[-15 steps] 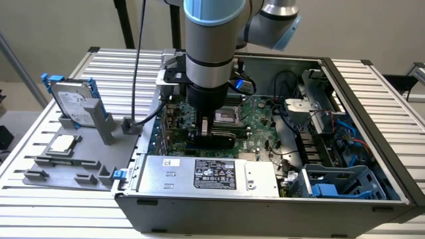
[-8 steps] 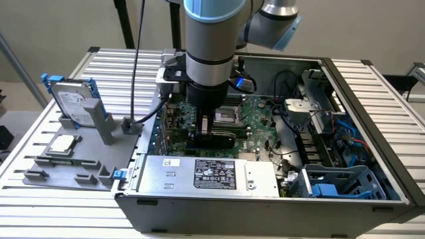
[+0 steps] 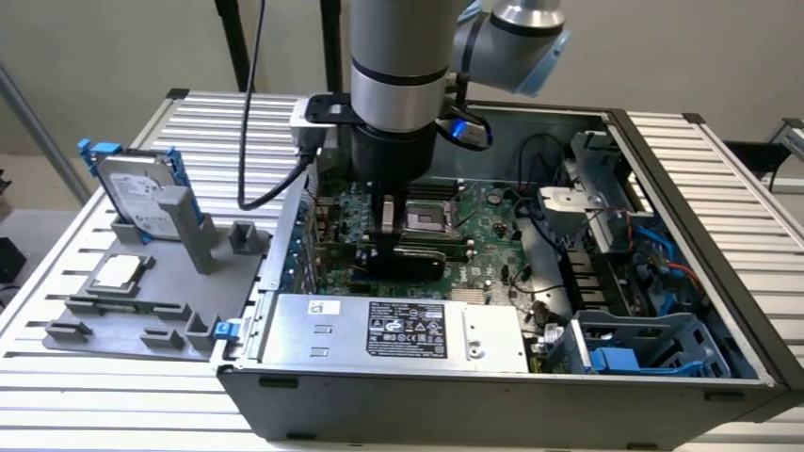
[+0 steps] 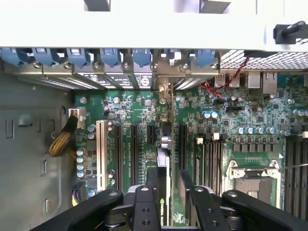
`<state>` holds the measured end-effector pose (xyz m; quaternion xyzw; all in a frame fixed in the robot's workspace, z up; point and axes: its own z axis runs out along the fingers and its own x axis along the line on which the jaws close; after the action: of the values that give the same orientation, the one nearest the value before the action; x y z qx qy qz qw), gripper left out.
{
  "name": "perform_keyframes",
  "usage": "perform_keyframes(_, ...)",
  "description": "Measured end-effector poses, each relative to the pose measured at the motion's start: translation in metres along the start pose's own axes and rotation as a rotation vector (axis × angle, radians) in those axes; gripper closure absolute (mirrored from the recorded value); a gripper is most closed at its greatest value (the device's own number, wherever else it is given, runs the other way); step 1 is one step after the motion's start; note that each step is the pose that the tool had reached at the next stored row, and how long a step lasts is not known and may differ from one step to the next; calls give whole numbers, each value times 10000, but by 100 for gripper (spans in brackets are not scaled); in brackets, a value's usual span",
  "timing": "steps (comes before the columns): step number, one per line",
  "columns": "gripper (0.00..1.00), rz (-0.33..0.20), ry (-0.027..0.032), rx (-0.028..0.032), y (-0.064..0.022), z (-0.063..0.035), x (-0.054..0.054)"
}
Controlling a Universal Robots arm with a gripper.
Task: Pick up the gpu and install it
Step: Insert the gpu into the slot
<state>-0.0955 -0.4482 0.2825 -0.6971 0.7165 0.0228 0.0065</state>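
My gripper (image 4: 166, 202) is down inside the PC case (image 3: 703, 188), over the motherboard (image 3: 484, 212), with the gpu (image 4: 163, 159) standing on edge between my fingers (image 4: 144, 202).

The card runs along one of the expansion slots (image 4: 134, 154) on the motherboard, with its bracket end toward the row of blue clips (image 4: 110, 57) on the rear wall of the case. It stands upright because the connector edge has to go straight down into the slot; tilted, it would bind.

The finger pads sit either side of the card's top edge, close against it. I judge I'm clamped on it, though the pads hide the contact line (so treat that as a read, not a certainty).

I can't tell from either view whether the card is fully seated or only resting at the slot mouth.

In the exterior view my arm (image 3: 399, 66) comes straight down over the motherboard, next to the empty CPU socket (image 3: 419, 218).

The hard drive (image 3: 136, 193), silver with blue rails, stands in the grey parts tray (image 3: 164, 301) outside the case, on the side away from the drive cage (image 3: 647, 344). It's untouched.
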Motion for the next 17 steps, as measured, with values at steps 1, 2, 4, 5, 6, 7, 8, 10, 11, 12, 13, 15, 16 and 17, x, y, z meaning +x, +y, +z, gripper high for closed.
perform_keyframes(1, 75, 0, 0, -1, 1, -11, -1)
perform_keyframes(2, 75, 0, -1, 0, 6, -14, 0)
perform_keyframes(4, 87, -1, -2, -2, 27, -15, 0)
perform_keyframes(5, 87, 1, -3, -29, 41, -14, 0)
perform_keyframes(6, 89, 3, 1, -107, 56, -14, 0)
perform_keyframes(7, 89, 3, 4, -209, 66, -14, 1)
perform_keyframes(8, 89, 1, 9, -325, 75, -15, 1)
perform_keyframes(10, 89, -9, 16, -558, 91, -14, 2)
perform_keyframes(11, 89, -17, 19, -676, 97, -14, 2)
perform_keyframes(12, 89, -26, 24, -784, 103, -14, 2)
perform_keyframes(13, 89, -35, 26, -891, 109, -13, 2)
perform_keyframes(15, 89, -59, 33, -1085, 120, -14, 2)
perform_keyframes(16, 89, -67, 38, -1143, 124, -15, 2)
perform_keyframes(17, 89, -73, 41, -1197, 128, -16, 2)
